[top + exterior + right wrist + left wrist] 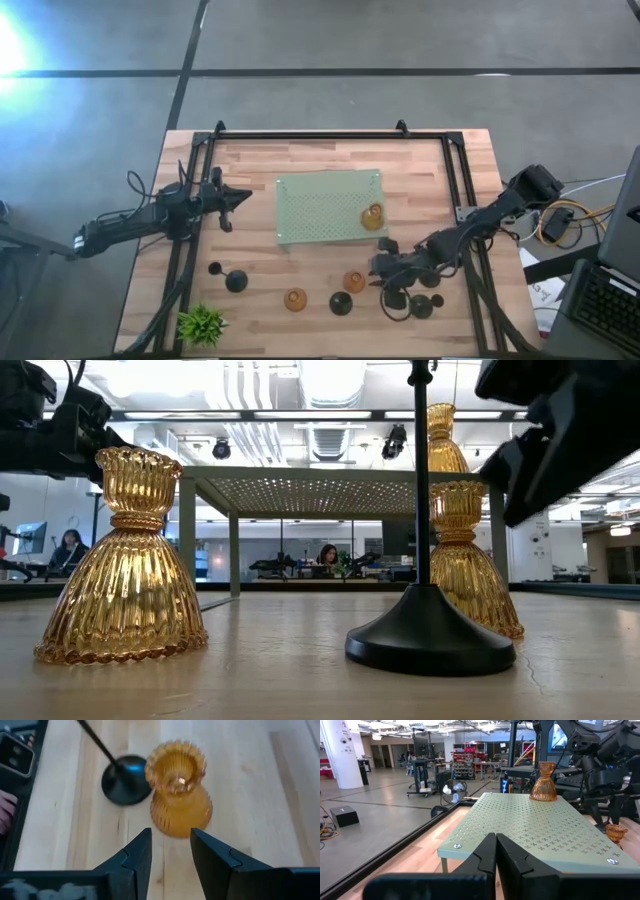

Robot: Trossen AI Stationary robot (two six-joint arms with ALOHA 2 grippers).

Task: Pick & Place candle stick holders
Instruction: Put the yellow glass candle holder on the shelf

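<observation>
Three amber candle stick holders show. One (373,216) stands on the raised pale green mat (320,205), and two (354,282) (295,299) stand on the table near its front edge. Several black holders (341,303) stand upright on their round bases along the front. My right gripper (170,842) is open and slants down. An amber holder (180,790) stands just beyond its fingertips, untouched, with a black holder (125,785) beside it. My left gripper (495,855) is shut and level at the mat's left side (235,198).
A small green plant (201,324) sits at the near left corner. Black rails (310,133) frame the table's far and side edges. The mat (535,830) stands on short legs above the tabletop. Cables and a keyboard (605,300) lie off the table's right side.
</observation>
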